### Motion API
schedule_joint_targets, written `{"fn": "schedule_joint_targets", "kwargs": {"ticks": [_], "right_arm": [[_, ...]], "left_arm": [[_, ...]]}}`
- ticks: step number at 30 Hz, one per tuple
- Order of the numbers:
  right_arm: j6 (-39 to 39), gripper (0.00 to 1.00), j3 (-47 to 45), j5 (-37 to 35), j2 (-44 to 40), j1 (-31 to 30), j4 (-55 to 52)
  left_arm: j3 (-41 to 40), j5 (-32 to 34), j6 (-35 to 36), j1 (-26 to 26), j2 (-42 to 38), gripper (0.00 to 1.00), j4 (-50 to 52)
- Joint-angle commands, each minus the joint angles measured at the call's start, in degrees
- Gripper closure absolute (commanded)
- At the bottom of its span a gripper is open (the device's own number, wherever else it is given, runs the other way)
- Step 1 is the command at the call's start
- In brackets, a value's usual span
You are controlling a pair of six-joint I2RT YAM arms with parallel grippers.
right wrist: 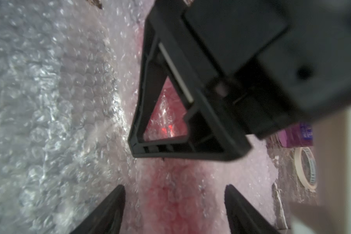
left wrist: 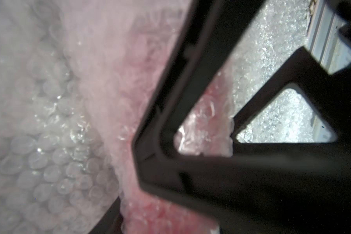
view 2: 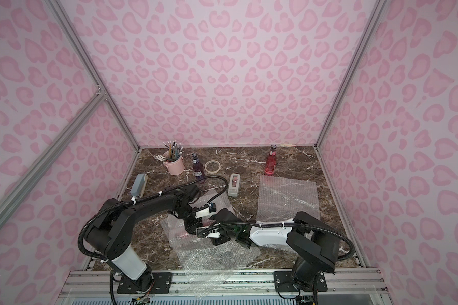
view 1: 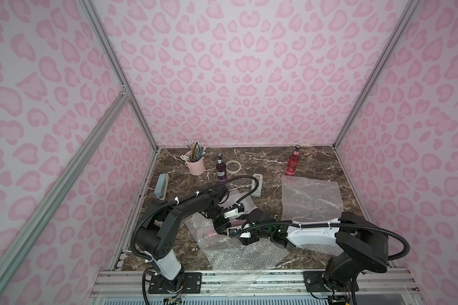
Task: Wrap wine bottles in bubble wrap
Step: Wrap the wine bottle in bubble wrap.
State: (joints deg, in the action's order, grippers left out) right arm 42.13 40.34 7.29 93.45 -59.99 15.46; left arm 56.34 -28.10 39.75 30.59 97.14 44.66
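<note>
Tally: three bottles, two grippers, one flat sheet of wrap and a front heap whose layers cannot be counted. Far left on the brown marble-pattern tabletop (view 1: 262, 163) lies one long grey stapler-like block (view 1: 161, 188). Next is one pink cup of pencils (view 1: 195, 165), the pencils too crowded to count. Then comes one dark purple glass bottle (view 1: 220, 170) with a white label, upright, and just beside it one pale ring of tape (view 1: 234, 166) lying flat. Front centre is crumpled clear bubble wrap (view 1: 243, 253), its near edge hanging over the table edge. Rolled inside it lies a second bottle, pink-red: the wrapped bottle (right wrist: 166, 204). The left gripper (view 1: 221, 227) is clamped across this roll. The right gripper (right wrist: 174, 186) stands spread, one finger on either side of the same roll; contact cannot be told. Right of centre is one grey tape dispenser (view 1: 257, 188). Farther right, one pink-red glass bottle (view 1: 292, 163) with a dark cap stands upright at the back. One flat clear bubble-wrap sheet (view 1: 311, 198) lies just in front of it.
</note>
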Motion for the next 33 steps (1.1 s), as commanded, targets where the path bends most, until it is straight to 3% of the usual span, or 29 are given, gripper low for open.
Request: {"fn": "schedule_joint_targets", "kwargs": {"ticks": [1, 8, 18, 27, 33], "right_arm": [[1.3, 0.21, 1.0, -0.6, 2.8, 0.4, -0.4], [2.3, 0.28, 3.5, -0.8, 6.1, 1.7, -1.5], [-3.8, 0.64, 7.0, 4.5, 5.9, 3.3, -10.3], [-5.7, 0.59, 5.6, 5.2, 7.3, 3.2, -11.9], [-5.6, 0.50, 6.3, 4.8, 8.5, 2.9, -13.3]], "left_arm": [[0.3, -2.6, 0.8, 0.1, -0.2, 0.56, 2.3], [0.5, -2.8, 0.8, 0.1, -0.3, 0.55, 2.7], [-0.9, -0.2, 2.0, 0.3, -6.5, 0.42, 3.3], [-1.0, -1.1, 1.5, 0.4, -6.6, 0.27, 4.7], [0.7, 3.8, 1.4, 0.3, -10.5, 0.16, 7.4]]}}
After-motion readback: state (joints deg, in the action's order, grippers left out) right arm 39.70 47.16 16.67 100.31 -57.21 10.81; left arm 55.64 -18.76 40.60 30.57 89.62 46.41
